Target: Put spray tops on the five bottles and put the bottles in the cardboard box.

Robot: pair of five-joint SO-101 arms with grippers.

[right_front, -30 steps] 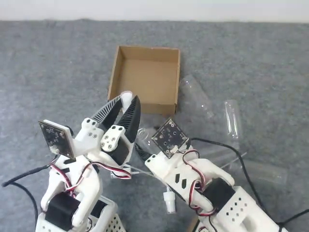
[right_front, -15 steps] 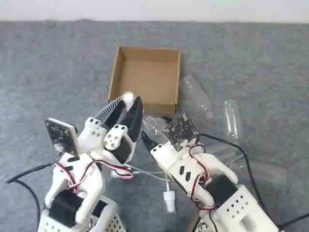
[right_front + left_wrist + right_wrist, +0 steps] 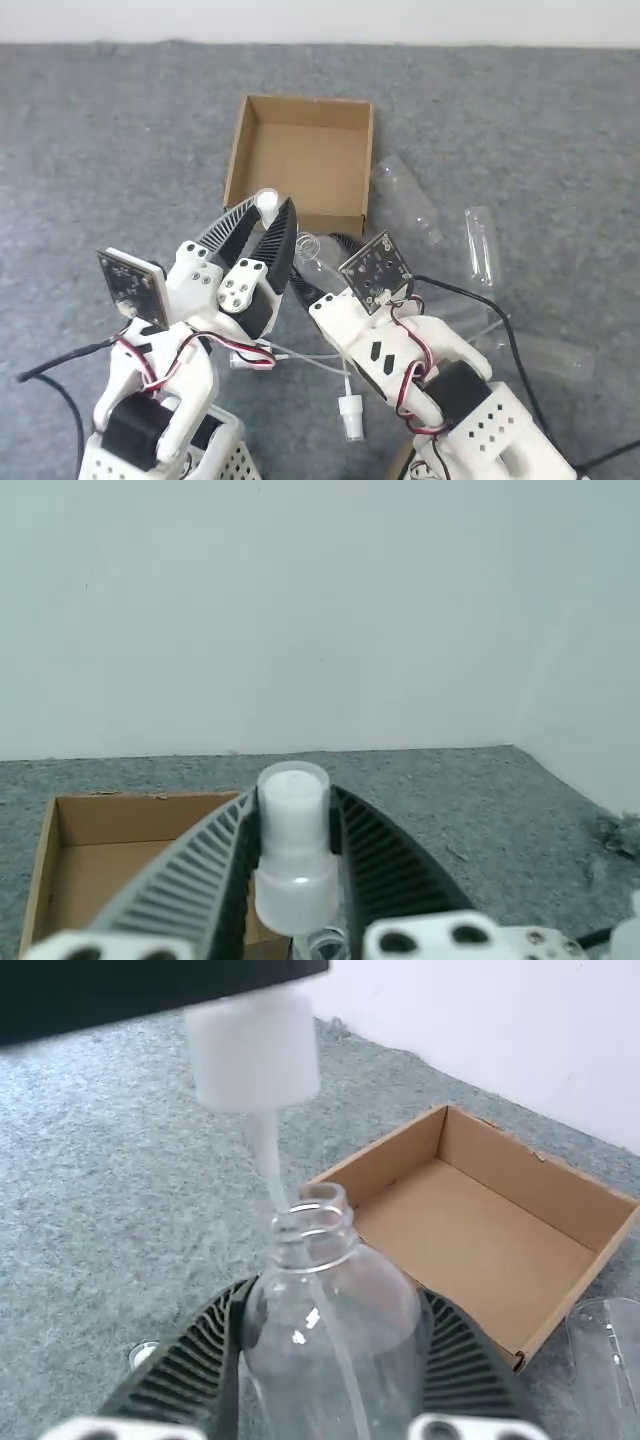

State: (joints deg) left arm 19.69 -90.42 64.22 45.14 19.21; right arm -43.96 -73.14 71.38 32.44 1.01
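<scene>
Left fingers: I see them clenched on a white spray top, one finger on each side of it. In the high view they sit at 6 o'clock from the cardboard box.
Spray top: it is held upright at the tips of the left fingers. It stands just above the neck of the held bottle, and its collar is apart from the rim.
Dip tube: this thin clear tube runs from under the spray top, through the open neck and into the bottle.
Right fingers: they grasp a clear bottle around its body, at 5 o'clock from the left fingers.
Held bottle: it stands neck up between the right fingers, with its mouth open under the spray top.
Cardboard box: it sits open side up on the surface, at 12 o'clock from both sets of fingers.
Loose bottles: I see clear ones lying on their sides at 3 to 5 o'clock from the box. One is just beside the box wall, one is farther out and one is near the right arm.
Loose spray top: it lies on the surface between the two arms, at 6 o'clock from the held bottle.
Surface: it is grey and carpet-like.
</scene>
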